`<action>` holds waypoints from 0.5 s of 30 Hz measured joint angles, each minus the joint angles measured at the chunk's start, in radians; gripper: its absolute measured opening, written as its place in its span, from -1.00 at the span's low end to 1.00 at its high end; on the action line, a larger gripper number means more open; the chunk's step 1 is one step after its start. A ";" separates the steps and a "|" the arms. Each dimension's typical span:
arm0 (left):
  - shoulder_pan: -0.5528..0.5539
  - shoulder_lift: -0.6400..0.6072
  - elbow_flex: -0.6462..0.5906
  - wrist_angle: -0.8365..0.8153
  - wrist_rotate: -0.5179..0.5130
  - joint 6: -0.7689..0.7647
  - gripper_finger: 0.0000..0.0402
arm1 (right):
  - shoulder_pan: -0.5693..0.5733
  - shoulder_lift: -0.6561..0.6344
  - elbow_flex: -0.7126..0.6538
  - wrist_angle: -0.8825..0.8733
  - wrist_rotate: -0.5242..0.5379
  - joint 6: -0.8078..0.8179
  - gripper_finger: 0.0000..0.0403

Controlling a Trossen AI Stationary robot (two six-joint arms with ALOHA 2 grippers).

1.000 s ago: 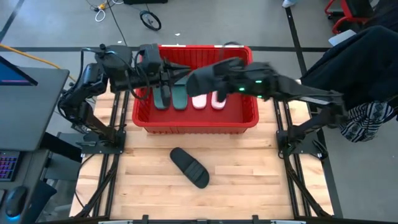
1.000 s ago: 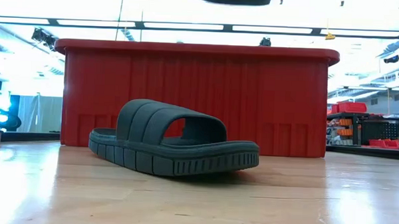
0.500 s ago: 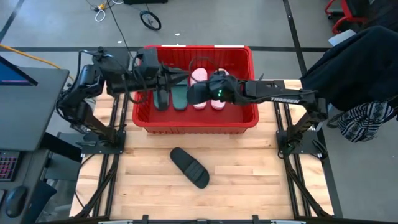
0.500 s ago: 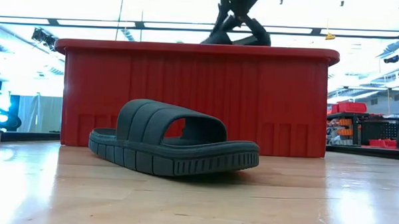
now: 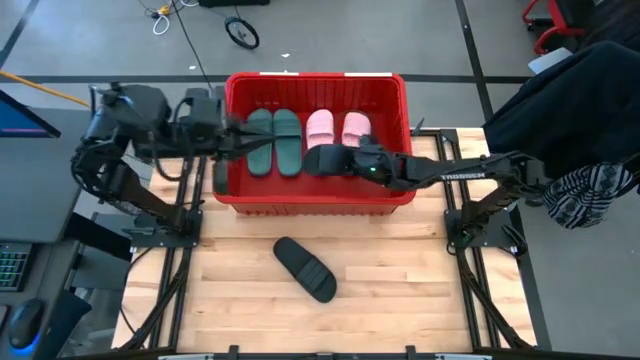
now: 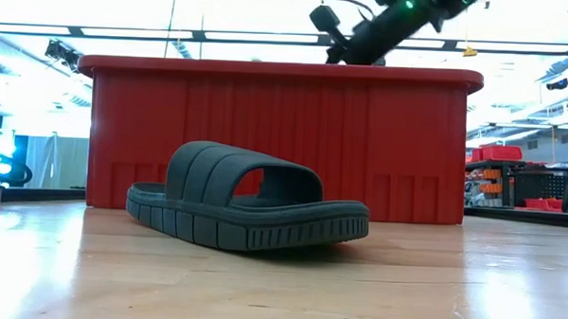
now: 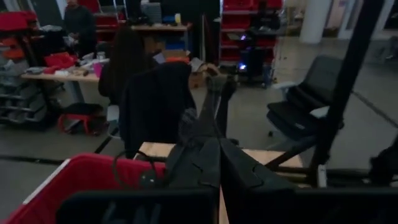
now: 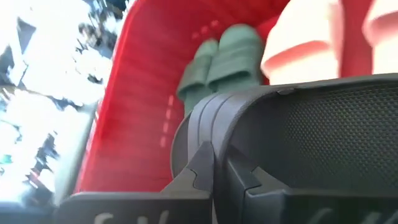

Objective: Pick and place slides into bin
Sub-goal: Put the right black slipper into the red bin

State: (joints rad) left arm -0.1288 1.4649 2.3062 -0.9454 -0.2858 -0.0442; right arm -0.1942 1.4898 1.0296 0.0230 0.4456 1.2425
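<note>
The red bin (image 5: pixel 316 140) sat at 12 o'clock on the wooden table (image 5: pixel 400 290), its long side running across. Inside it, 2 dark green slides (image 5: pixel 274 141) lay side by side toward the bin's 9 o'clock half, and 2 pale pink slides (image 5: pixel 337 127) lay together just beside them toward 3 o'clock.

The right gripper (image 5: pixel 338 160) reached in over the bin from 3 o'clock and gripped a black slide (image 5: pixel 327 160), jaws clenched on it; the slide hung over the bin's near half, just at 6 o'clock of the pink pair. From the right wrist, the black slide (image 8: pixel 292 137) filled the foreground, with the green pair (image 8: pixel 217 68) and the pink pair (image 8: pixel 323 37) beyond it on the red floor of the bin (image 8: pixel 143 93).

The second black slide (image 5: pixel 305 268) rested on the table at 6 o'clock of the bin, well apart from it and lying at a slant. In the low view this slide (image 6: pixel 247 198) stood sole-down in front of the bin's ribbed wall (image 6: pixel 379 144).

The left gripper (image 5: pixel 222 143) was moving above the bin's 9 o'clock half, its fingers pressed together and holding nothing.
</note>
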 joint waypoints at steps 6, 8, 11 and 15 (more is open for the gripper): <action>-0.020 -0.039 0.001 -0.007 -0.004 -0.023 -0.91 | -0.059 -0.084 -0.161 0.052 -0.029 0.093 -0.95; -0.020 -0.041 0.001 -0.009 -0.010 -0.023 -0.88 | -0.071 -0.088 -0.194 0.046 -0.075 0.117 -0.95; -0.019 -0.041 0.001 -0.005 -0.050 -0.022 -0.86 | -0.079 -0.080 -0.215 0.056 -0.119 0.134 -0.95; -0.018 -0.040 0.000 -0.010 -0.085 -0.021 -0.88 | -0.080 -0.032 -0.223 0.048 -0.151 0.128 -0.95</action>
State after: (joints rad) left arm -0.1472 1.4247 2.3066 -0.9553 -0.3708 -0.0654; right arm -0.2741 1.4575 0.8061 0.0711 0.2944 1.3701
